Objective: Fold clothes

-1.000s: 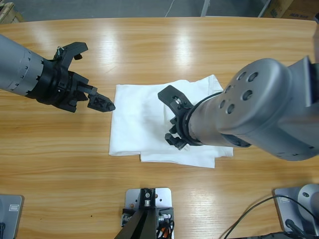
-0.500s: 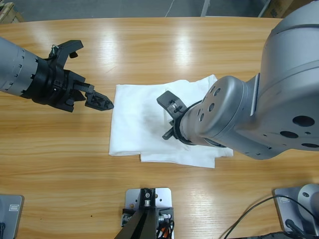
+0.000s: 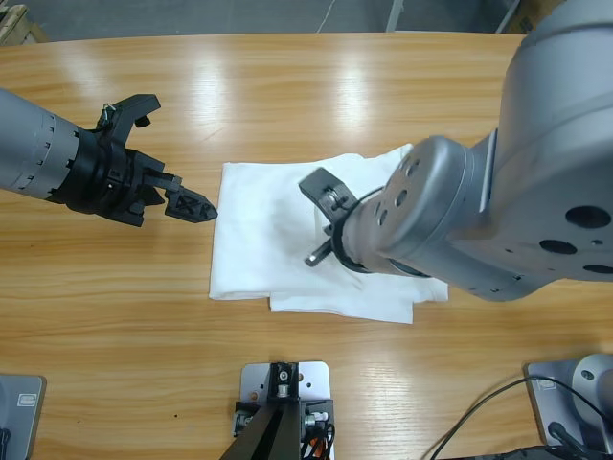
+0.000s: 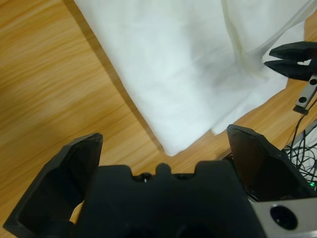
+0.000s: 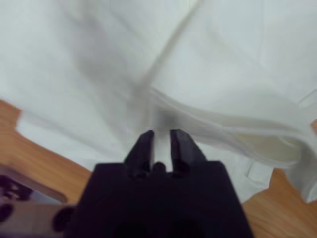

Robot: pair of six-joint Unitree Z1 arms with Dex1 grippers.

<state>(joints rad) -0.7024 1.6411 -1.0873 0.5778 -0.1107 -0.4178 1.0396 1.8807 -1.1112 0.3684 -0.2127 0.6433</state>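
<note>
The right gripper [image 5: 161, 135] is sitting low over the middle of the T-shirt [image 3: 287, 230], its two black jaws drawn nearly together with only a thin slit between them. In the right wrist view a raised fold of white cloth is lying just ahead of the tips, but nothing is showing inside the slit — so the jaws are looking closed and holding nothing. In the high view this gripper [image 3: 324, 251] is coming off the big silver arm that is filling the 3 o'clock side.

The left gripper [image 4: 163, 144] is hanging with its jaws spread wide, above bare wood beside the shirt's edge. In the high view it [image 3: 192, 205] is pointing at the shirt from 9 o'clock, near the upper corner on that side, and not touching it.

The T-shirt is lying at the centre of the wooden table [image 3: 115, 316], already doubled into a rough rectangle, with a lower layer poking out toward 5 o'clock and a rumpled corner toward 1 o'clock.

Judging the step: the right claw is probably pressing or lining up on the central crease. To do it well, it should be opening before it dips, then biting only the top layer at the ridge — while the left claw is pinning the 9 o'clock edge so the stack is not sliding.
</note>
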